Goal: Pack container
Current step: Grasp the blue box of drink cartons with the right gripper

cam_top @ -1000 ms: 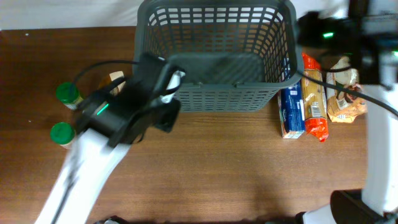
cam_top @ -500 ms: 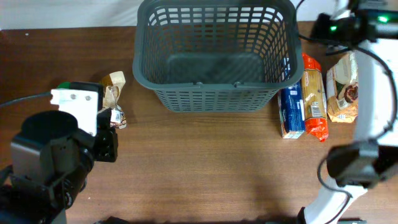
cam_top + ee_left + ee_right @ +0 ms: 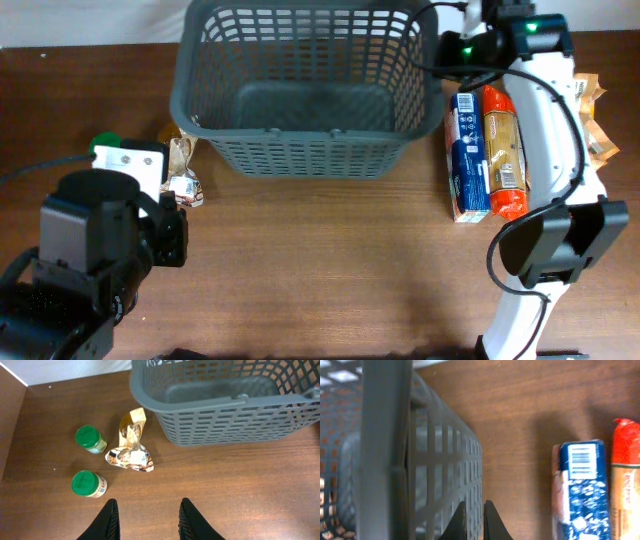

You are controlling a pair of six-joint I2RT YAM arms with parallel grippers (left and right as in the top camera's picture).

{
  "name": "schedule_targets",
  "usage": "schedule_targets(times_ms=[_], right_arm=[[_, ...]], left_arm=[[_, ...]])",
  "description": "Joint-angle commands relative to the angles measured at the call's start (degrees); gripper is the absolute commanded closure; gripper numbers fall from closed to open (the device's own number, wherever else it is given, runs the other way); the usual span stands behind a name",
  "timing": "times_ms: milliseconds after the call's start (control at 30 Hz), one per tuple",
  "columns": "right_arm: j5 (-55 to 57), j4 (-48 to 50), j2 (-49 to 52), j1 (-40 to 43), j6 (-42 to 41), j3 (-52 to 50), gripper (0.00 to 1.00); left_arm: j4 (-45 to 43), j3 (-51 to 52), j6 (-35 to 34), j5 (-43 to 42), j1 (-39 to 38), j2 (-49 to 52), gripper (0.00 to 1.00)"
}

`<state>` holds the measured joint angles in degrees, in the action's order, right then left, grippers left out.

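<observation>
Green-lidded jars (image 3: 90, 439), crumpled wrapper (image 3: 131, 455) left of container (image 3: 225, 430).

Open-topped dark grey lattice plastic basket (image 3: 300, 155) — entry from above; 2 green-lidded jars (image 3: 90, 439) and crumpled foil wrapper (image 3: 131, 455) crowd its left.

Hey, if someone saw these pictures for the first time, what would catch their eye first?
The big grey basket stands empty at far centre, with the right claw shut just beside its right wall. Right of it lie a blue packet and an orange packet side by side; left of it, two green-lidded jars and a crumpled foil wrapper.
</observation>
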<state>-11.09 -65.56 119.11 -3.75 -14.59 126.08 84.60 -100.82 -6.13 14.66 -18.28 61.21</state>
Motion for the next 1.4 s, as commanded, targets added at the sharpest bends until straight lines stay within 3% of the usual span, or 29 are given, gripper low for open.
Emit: schedule_targets(times_ms=[0,133,200,233,333,567,1067,1133,1200,1267,1367], right_arm=[[3.7,-1.9,-0.3,0.4,-0.5,0.3,0.96],[11.6,-8.1,-1.8,4.4,-0.5,0.3,0.95],[13.6,-11.2,-1.8,6.5,-0.5,0.2,0.88],[13.8,-12.3,-1.6,7.4,-0.5,0.2,0.75],[11.5,-14.6,-0.7,9.9,0.0,-1.6,0.01],[8.3,-11.9,-0.6,10.1,6.3,-14.2,0.01],[6.1,3.3,-0.6,9.4,6.4,-33.2,0.01],[6.1,4.7,-0.6,9.3,6.4,-34.8,0.10],[6.1,6.0,-0.6,9.3,6.4,-36.5,0.27],[5.9,7.0,-0.6,9.3,6.4,-37.8,0.28],[5.9,8.5,-0.6,9.3,6.4,-39.4,0.43]], left_arm=[[1.4,0.0,-0.7,1.0,0.3,0.1,0.79],[2.3,0.0,-0.7,1.0,0.3,0.1,0.71],[2.5,0.0,-0.7,1.0,0.3,0.1,0.71],[2.5,0.0,-0.7,1.0,0.3,0.1,0.71],[2.5,0.0,-0.7,1.0,0.3,0.2,0.70],[2.4,0.0,-0.7,1.0,0.3,0.4,0.69],[4.9,0.0,-0.7,-0.3,0.3,4.2,0.70],[5.5,0.0,-0.7,-0.5,0.3,5.0,0.70],[6.1,0.0,-0.7,-1.4,0.3,5.8,0.70],[6.4,0.0,-0.7,-1.8,0.3,6.4,0.69],[6.8,0.0,-0.7,-1.9,0.3,7.2,0.70]])
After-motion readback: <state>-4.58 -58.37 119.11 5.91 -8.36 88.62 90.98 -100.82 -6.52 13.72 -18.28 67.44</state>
